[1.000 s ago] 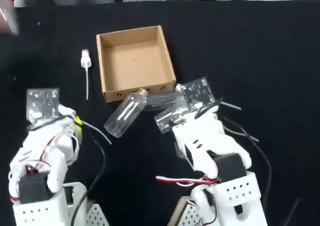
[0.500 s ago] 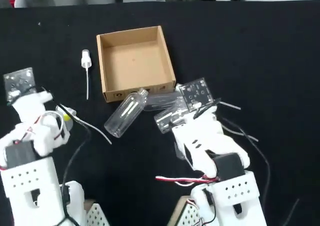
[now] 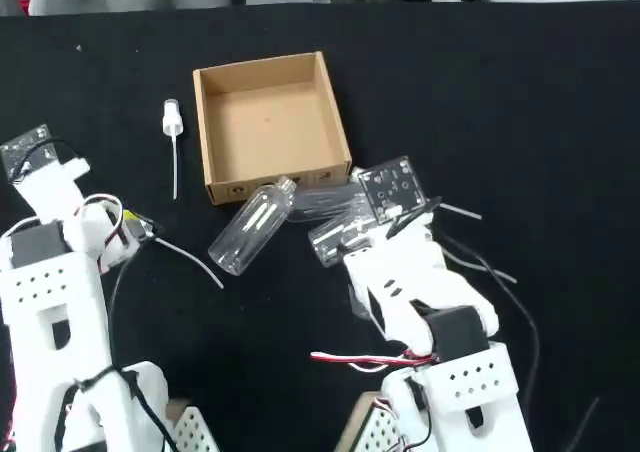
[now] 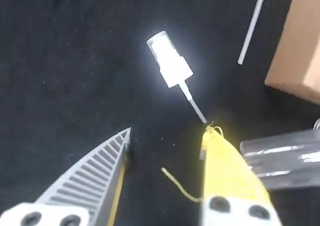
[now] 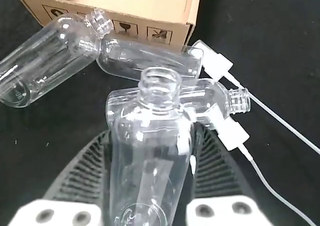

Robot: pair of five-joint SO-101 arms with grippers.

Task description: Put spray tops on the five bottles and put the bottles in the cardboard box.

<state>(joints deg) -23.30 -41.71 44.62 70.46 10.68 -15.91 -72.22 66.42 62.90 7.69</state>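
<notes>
The cardboard box (image 3: 268, 122) stands open and upright on the black bench (image 3: 520, 102). In the high view a white spray top (image 3: 172, 120) lies at the box's 9 o'clock, apart from it, with its thin tube pointing toward 6 o'clock. A loose bottle (image 3: 250, 229) lies on its side at the box's 6 o'clock, its uncapped neck close to the box wall.

The right arm (image 3: 420, 292) stands at the box's 5 o'clock. Its jaws are closed on a held bottle (image 5: 150, 156), pinching the clear body from both sides, with the open neck pointing toward the box. Just past it a middle bottle (image 5: 150, 60) lies along the box wall. A crosswise bottle (image 5: 215, 103) lies right behind the held one's neck. A near spray top (image 5: 231, 134) and a far spray top (image 5: 216, 61) lie beside these bottles, their tubes trailing away from the box.

The left arm (image 3: 55, 242) stands at the box's 8 o'clock. Its jaws are spread wide and hold nothing. A small spray top (image 4: 170, 63) lies on the bench just beyond their tips, and its tube runs to the tip of the yellow jaw.
</notes>
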